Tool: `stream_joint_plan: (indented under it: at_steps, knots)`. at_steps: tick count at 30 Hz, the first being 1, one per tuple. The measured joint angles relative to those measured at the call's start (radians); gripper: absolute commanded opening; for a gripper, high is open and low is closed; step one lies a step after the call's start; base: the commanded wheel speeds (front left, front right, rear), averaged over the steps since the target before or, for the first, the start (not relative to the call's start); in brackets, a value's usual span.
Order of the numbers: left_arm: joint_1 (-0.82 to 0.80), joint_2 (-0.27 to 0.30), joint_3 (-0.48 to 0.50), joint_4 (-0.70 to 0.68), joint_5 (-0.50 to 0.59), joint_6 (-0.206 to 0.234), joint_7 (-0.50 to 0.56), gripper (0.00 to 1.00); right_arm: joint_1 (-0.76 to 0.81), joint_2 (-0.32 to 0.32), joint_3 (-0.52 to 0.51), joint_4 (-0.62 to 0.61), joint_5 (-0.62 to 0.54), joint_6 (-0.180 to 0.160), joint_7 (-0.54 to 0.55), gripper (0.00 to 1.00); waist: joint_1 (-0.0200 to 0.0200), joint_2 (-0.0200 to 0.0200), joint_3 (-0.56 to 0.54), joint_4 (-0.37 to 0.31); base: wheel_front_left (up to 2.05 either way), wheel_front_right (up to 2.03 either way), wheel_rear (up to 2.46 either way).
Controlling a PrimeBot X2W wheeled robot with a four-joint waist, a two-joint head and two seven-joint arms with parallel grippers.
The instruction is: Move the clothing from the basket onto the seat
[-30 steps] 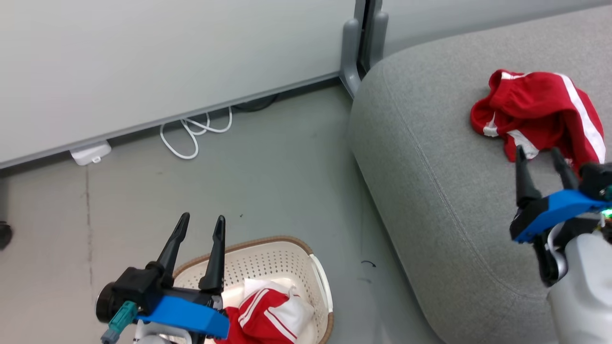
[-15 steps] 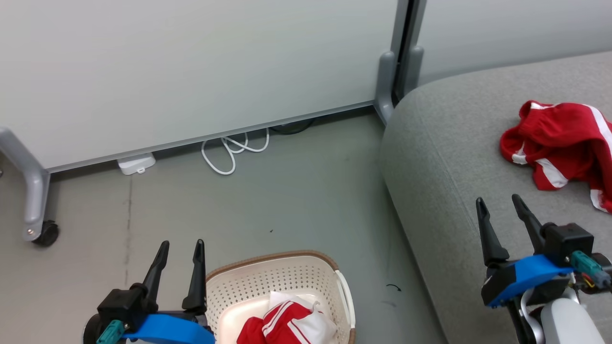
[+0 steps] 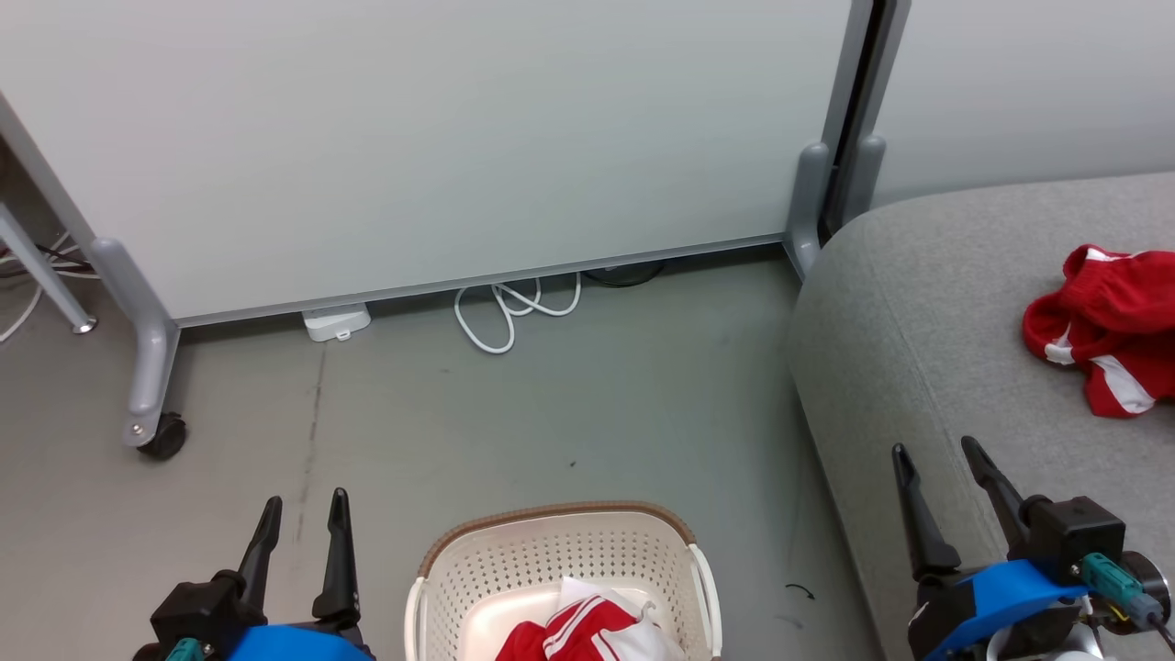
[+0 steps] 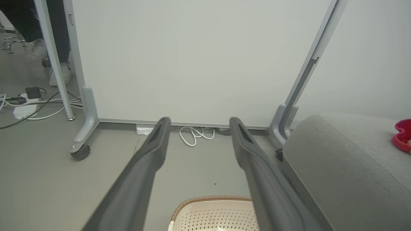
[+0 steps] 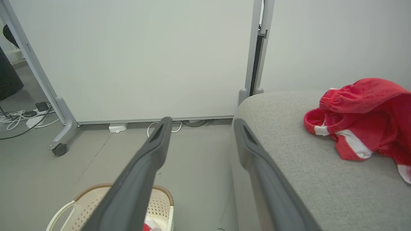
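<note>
Garments: two are counted, a red garment and a white and red garment.
Laundry basket: one is counted.
Sofa seat: one is counted.
Pincers: two are counted, the left pincer and the right pincer.
Partition panels: two are counted, a wide panel and a narrower panel.
Castor: one is counted.
White cable coil: one is counted.
White floor box: one is counted.

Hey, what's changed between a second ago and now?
The head view swung, so the whole picture shifted. The right gripper drew back from the red garment on the seat; the left gripper pulled away from the basket rim. Nothing was grabbed or let go. Both stay open, the red garment stays on the seat, the striped garment in the basket.
</note>
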Motion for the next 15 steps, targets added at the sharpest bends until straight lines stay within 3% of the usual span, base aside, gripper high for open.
stream_joint_plan:
  at_steps: [15]
  knots:
    - [0.014, -0.004, 0.030, 0.006, 0.007, 0.000, 0.000, 1.00, 0.024, 0.004, 0.035, -0.050, 0.011, 0.000, 0.039, 1.00, 0.0001, 0.0000, -0.003, 0.026, 0.00, 0.00, 0.00]
